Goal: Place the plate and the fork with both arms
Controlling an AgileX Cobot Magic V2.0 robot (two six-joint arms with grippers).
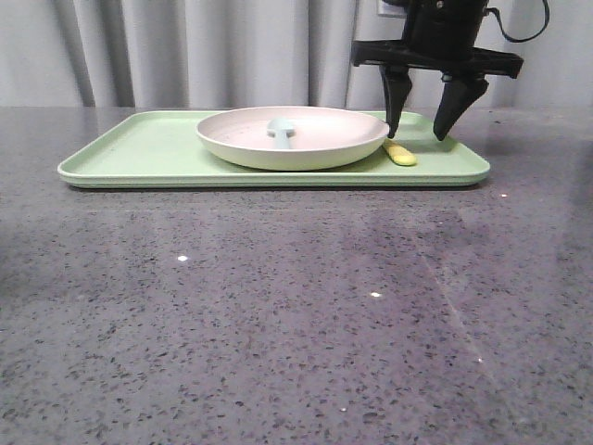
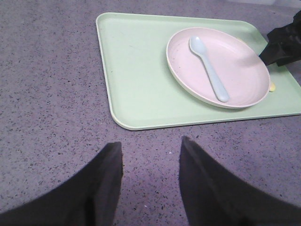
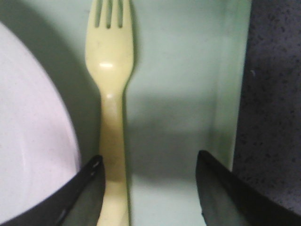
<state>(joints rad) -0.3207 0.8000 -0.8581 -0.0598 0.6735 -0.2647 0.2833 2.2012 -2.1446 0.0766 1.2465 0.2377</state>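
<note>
The right gripper point(image 1: 419, 122) hangs over the near right corner of the tray point(image 1: 139, 153), its two pointed black fingers point(image 1: 396, 104) spread apart with nothing between them, tips just above the tray floor. In the right wrist view the same gripper point(image 3: 149, 188) stands open over the fork point(image 3: 112, 94): the yellow handle runs close along the inside of one finger point(image 3: 84, 193), touching or nearly so, while the other finger point(image 3: 225, 193) sits well clear of it, near the tray's raised edge. The fork lies flat on the tray, tines pointing away from the gripper, and in the front view only the end of its handle point(image 1: 401, 154) shows, just below and between the fingertips. Right beside the fork, on the side away from the tray's edge, is the plate point(image 1: 292, 139), resting on the tray with a pale blue spoon point(image 2: 209, 68) lying in it. Farther off, the left gripper point(image 2: 150, 183) hovers above the grey speckled table point(image 1: 278, 306), its fingers also apart and holding nothing, with the tray's near corner and the plate point(image 2: 217, 66) ahead of it.
</note>
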